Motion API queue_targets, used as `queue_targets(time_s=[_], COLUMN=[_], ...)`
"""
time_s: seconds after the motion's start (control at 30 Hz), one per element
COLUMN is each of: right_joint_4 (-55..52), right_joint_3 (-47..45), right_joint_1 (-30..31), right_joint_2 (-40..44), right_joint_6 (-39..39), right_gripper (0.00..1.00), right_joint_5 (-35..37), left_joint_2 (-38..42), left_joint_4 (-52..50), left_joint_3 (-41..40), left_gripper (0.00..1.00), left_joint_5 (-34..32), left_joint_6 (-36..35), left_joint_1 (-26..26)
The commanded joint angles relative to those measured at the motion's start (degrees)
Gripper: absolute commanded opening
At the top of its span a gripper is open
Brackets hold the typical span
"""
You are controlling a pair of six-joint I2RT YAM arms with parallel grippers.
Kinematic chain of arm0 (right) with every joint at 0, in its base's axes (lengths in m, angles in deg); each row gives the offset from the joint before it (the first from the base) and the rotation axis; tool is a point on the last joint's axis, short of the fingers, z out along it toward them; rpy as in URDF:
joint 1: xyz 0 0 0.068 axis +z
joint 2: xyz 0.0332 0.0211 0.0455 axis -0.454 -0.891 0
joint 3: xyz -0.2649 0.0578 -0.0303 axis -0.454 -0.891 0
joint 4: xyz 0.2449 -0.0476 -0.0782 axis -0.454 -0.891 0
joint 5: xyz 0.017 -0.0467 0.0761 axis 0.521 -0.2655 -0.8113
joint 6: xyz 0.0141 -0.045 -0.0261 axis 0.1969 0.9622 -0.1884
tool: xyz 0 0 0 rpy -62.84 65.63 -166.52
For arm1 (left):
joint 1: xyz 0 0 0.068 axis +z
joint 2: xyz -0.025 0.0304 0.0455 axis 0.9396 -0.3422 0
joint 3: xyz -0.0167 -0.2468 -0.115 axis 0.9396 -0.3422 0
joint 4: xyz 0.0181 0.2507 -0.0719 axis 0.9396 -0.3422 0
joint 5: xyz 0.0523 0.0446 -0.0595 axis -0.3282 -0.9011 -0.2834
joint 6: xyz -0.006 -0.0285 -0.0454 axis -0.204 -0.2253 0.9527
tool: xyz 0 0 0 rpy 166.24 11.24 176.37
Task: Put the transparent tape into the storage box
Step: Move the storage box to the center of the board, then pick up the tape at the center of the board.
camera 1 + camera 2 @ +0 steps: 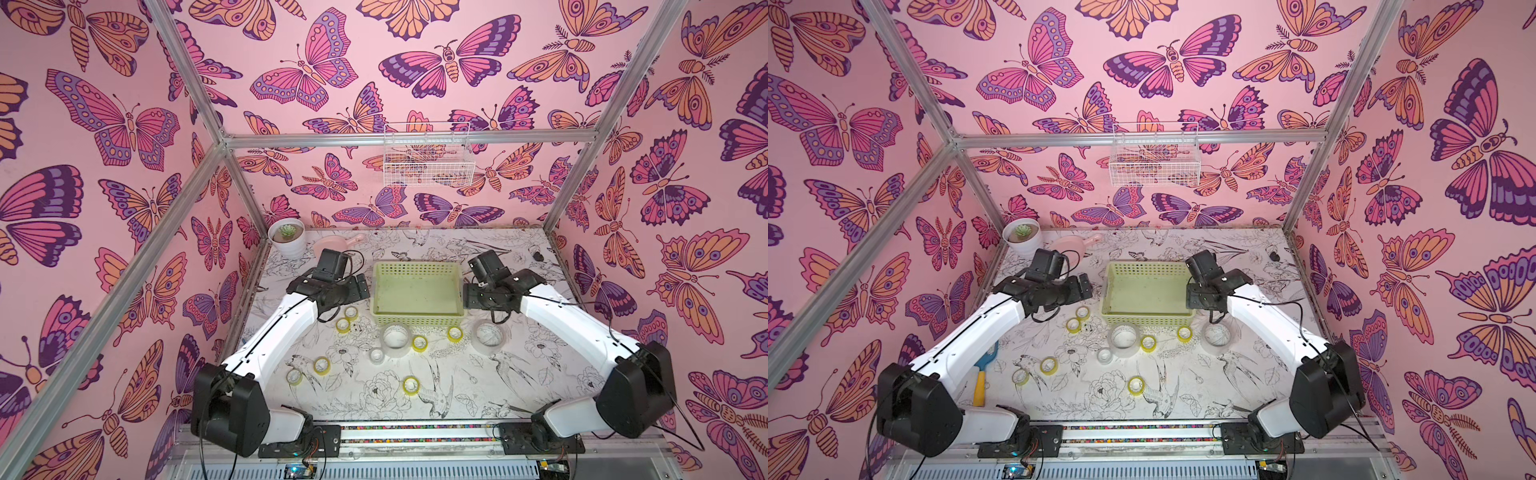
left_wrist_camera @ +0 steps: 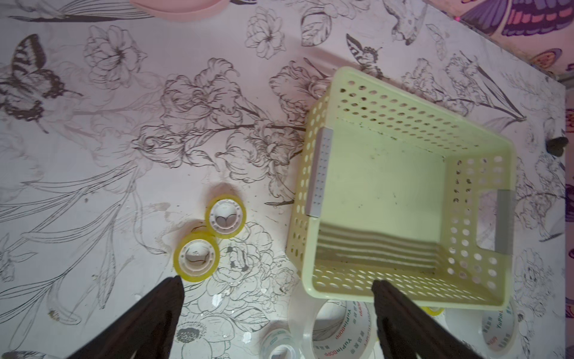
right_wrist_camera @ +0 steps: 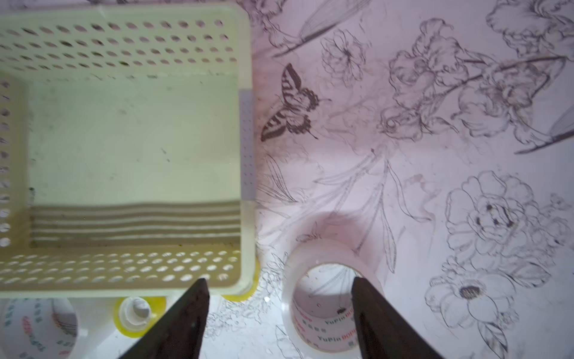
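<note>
transparent tape (image 3: 326,251): all rolls lie on the counter (image 1: 478,395), storage box (image 1: 417,319) empty | left hand (image 2: 277,281) apart, empty | right hand (image 3: 278,281) apart, empty | i judge nothing done yet

1. A white pot (image 1: 286,246) holding a green succulent (image 1: 286,230) stands at the 10 o'clock corner of the table (image 1: 457,390).
2. A pink scoop (image 1: 334,245) lies just beside the pot, at its 3 o'clock.
3. A white wire basket (image 1: 428,156) hangs at 12 o'clock on the butterfly wall (image 1: 415,62).
4. A blue-and-yellow tool (image 1: 984,374) lies near the table's 8 o'clock edge.
</note>
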Motion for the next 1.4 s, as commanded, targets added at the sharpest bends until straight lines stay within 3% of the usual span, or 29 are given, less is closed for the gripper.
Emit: queue_targets(time_s=[0.0, 0.1, 0.27, 0.4, 0.87, 1.13, 1.37], right_joint_4=[-7.74, -8.19, -5.93, -2.44, 3.00, 4.36, -0.38], right_joint_3=[-3.93, -9.79, -18.17, -22.07, -20.05, -20.18, -17.08], right_joint_1=[-0.47, -2.99, -7.80, -10.09, -12.10, -12.63, -12.63], right_joint_2=[2.39, 6.59, 11.77, 11.26, 2.90, 0.20, 2.99], right_joint_6=[-3.81, -7.25, -9.19, -8.94, -7.80, -7.31, -6.14], right_gripper=[0.73, 0.71, 0.68, 0.66, 0.62, 0.30, 0.02], right_joint_5=[4.21, 3.65, 0.20, -1.19, -5.22, -3.17, 0.29], left_joint_2=[-1.70, -2.34, -1.86, -1.74, -1.50, -1.53, -1.75], left_joint_4=[-0.87, -0.74, 0.81, 2.02, 2.07, 2.12, 2.07], left_joint_3=[2.35, 3.57, 3.98, 3.65, 3.64, 3.68, 3.64], left_gripper=[1.00, 1.00, 1.00, 1.00, 1.00, 1.00, 1.00], left_joint_5=[-0.30, -3.44, -2.21, 0.43, 1.13, 1.49, 1.66], left_joint_6=[0.21, 1.43, -1.72, -2.39, -1.95, -2.04, -2.21], left_joint_1=[-2.75, -5.32, -7.77, -8.49, -9.81, -9.96, -9.99])
